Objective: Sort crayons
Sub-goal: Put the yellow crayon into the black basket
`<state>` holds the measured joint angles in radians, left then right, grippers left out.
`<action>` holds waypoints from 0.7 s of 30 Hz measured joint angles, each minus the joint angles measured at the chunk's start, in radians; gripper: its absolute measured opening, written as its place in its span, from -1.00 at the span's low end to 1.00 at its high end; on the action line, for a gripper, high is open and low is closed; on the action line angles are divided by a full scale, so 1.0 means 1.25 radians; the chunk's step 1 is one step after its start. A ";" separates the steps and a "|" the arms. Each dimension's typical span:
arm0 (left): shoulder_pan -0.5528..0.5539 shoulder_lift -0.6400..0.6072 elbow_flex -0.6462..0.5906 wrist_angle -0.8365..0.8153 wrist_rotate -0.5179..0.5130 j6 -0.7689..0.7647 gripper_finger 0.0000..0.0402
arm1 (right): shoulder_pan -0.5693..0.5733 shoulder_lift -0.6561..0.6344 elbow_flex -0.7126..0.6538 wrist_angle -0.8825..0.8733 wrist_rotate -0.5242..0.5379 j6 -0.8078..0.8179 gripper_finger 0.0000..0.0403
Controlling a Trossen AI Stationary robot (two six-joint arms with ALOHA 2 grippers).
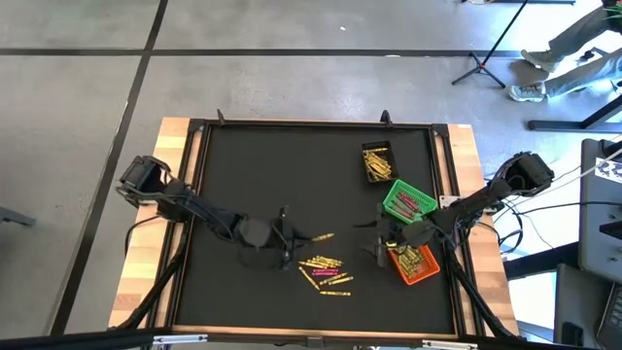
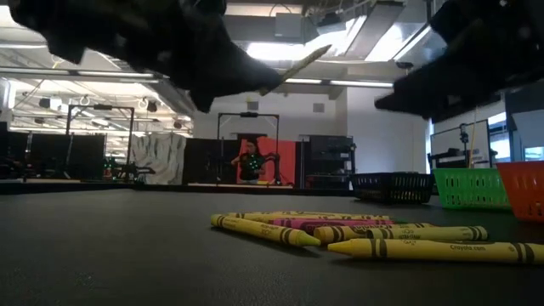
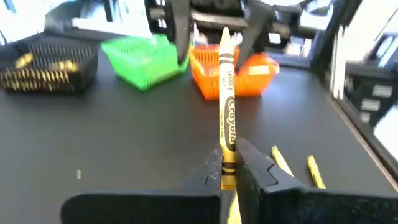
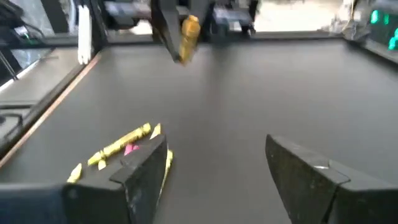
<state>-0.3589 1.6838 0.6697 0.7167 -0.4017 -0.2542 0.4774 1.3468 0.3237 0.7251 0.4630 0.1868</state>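
Black matting covers the table, framed by pale wooden edges, and both dark arms reach in over its near half. The left arm comes in from the left side, the right arm from the right, their grippers facing each other across the middle.

Three small bins stand on the right part of the mat: a black bin farthest back holding yellow crayons, a green bin nearer, and an orange bin nearest the front edge, just beside the right arm's wrist. The green and orange bins also hold crayons, though their colours are hard to tell.

The left gripper has its fingers pressed together on a single yellow crayon, which sticks out forward from the fingertips toward the right arm and is lifted clear of the mat. In the low view this held crayon shows as a thin tilted stick up high.

The right gripper hangs above the mat just to the left of the orange bin with its fingers spread wide and nothing between them.

A loose pile of crayons lies on the mat between the two grippers, nearer the front edge: mostly yellow ones, with a pink one among them.
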 joint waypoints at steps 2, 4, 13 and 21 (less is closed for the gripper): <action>0.015 0.018 -0.010 0.069 0.011 0.033 -0.98 | 0.000 0.000 0.000 0.039 0.000 -0.036 0.32; 0.031 0.049 -0.012 0.149 0.035 0.072 -0.98 | 0.000 0.000 0.000 0.074 -0.002 -0.072 0.30; 0.100 0.204 0.025 0.466 0.168 0.171 -0.98 | -0.063 0.000 0.002 0.184 -0.091 -0.135 0.12; 0.150 0.262 0.104 0.469 0.221 0.205 -0.98 | -0.117 0.043 0.051 0.221 -0.203 -0.176 -0.03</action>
<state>-0.1710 2.0116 0.8000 1.3026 -0.1250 0.0026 0.3315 1.4002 0.3879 1.0017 0.2098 -0.0334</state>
